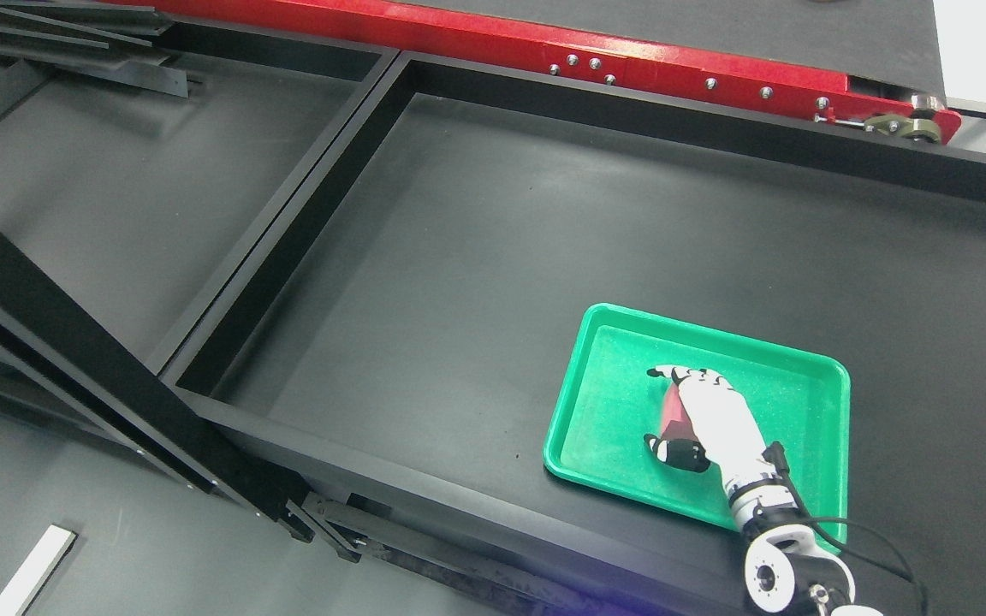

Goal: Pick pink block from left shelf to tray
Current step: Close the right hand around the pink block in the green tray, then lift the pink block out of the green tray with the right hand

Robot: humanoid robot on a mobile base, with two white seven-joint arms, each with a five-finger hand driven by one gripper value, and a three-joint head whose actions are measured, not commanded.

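A green tray (604, 402) lies on the black table at the right. My right hand (688, 411), white with black fingertips, comes in from the lower right and is over the tray. Its fingers are curled around a pink block (674, 411), which is held low inside the tray and mostly hidden under the palm. I cannot tell if the block touches the tray floor. The left arm is out of view.
The tray sits in a large black walled bay (476, 231). A second bay (133, 180) lies to the left behind a divider wall. A red beam (596, 51) runs along the back. Black frame bars (56, 325) cross the lower left.
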